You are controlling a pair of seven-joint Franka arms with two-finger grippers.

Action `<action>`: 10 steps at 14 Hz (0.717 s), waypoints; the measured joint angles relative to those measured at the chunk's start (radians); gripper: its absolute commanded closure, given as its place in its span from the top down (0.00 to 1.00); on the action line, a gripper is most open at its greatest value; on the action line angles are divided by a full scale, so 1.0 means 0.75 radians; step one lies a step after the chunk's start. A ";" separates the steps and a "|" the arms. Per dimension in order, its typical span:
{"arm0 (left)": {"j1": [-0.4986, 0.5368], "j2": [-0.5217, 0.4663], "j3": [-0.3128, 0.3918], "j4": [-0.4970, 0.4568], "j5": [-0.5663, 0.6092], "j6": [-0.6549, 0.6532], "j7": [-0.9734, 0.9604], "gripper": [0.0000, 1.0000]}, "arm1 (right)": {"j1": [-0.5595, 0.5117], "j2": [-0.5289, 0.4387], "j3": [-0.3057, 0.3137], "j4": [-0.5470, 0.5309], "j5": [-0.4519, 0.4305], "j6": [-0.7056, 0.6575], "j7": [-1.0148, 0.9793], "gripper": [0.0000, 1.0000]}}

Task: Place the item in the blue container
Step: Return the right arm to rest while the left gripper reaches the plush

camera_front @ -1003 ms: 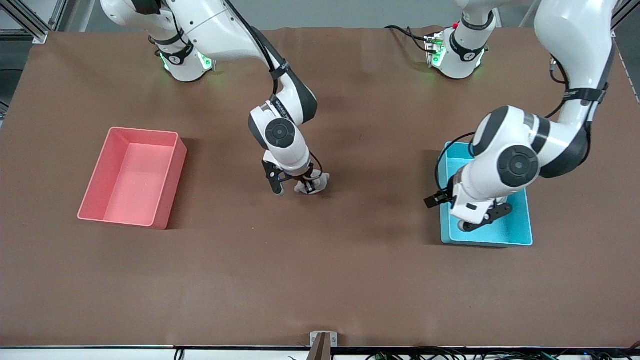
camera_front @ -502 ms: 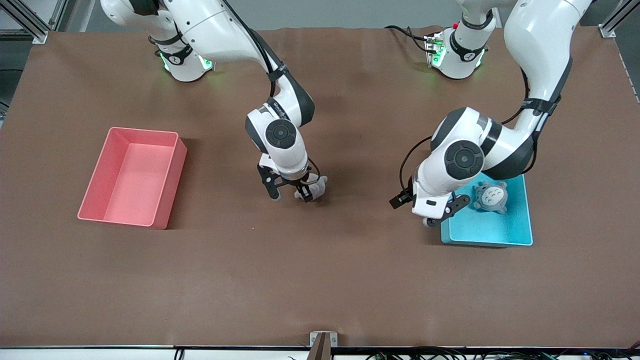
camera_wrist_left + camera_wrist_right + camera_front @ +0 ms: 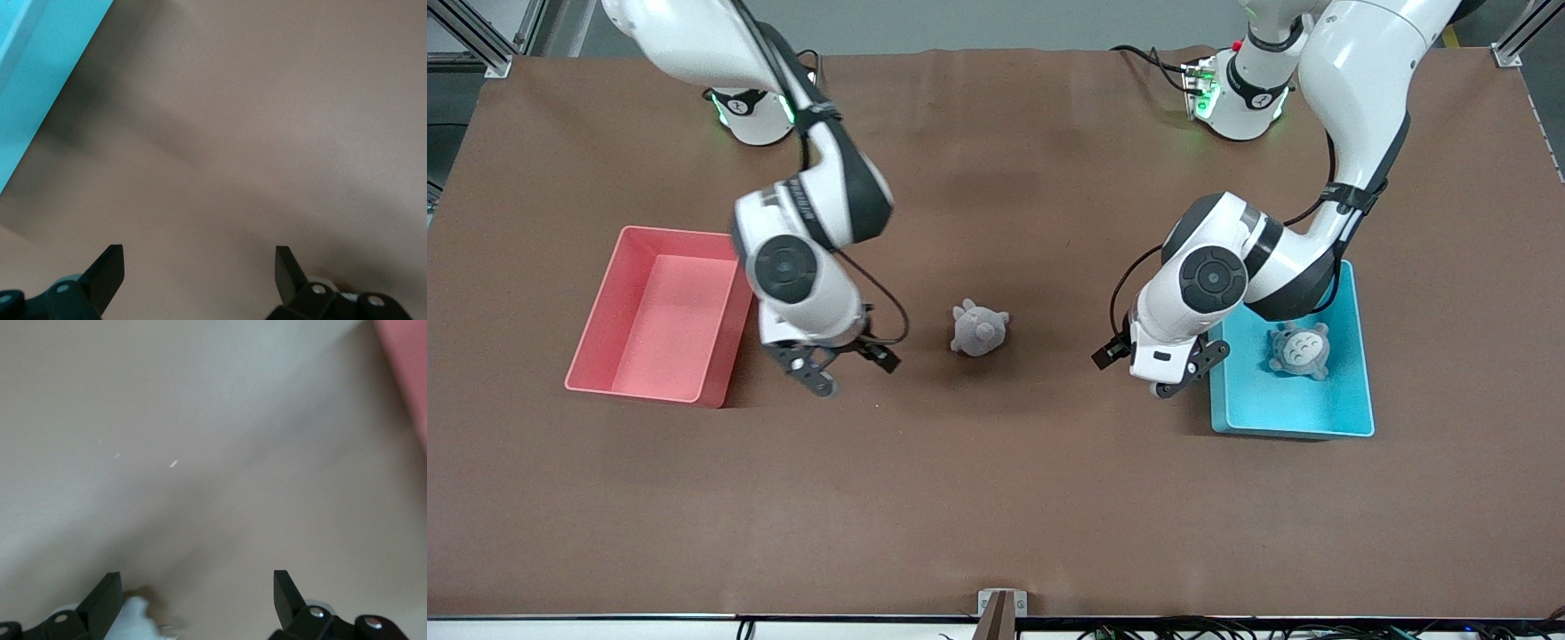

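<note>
**Both grippers open over bare table, one toy in the bin, one on the mat**

Starting lowest in the front view, you see the blue container (image 3: 1294,418) at the lower right of the frame, standing on the brown table (image 3: 996,498). Inside it, against the upper part of its floor, lies a grey plush toy with a pale belly (image 3: 1300,350).

Just beside the container's wall, toward the middle of the frame, your left gripper (image 3: 1169,378) hangs over bare table, outside the bin, empty, with its fingers spread wide; in the left wrist view the two fingertips (image 3: 107,270) stand well apart, with the cyan wall at the upper left corner.

At centre frame a second grey plush (image 3: 978,328) sits alone on the table, touching neither tool.

Your right gripper (image 3: 831,369) is over the table between that plush and the pink bin (image 3: 660,313) at left, fingers parted and empty.
</note>
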 measured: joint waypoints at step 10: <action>0.015 -0.051 0.001 0.019 0.000 -0.100 0.048 0.44 | -0.535 -0.299 -0.006 -0.050 -0.165 -0.331 -1.137 1.00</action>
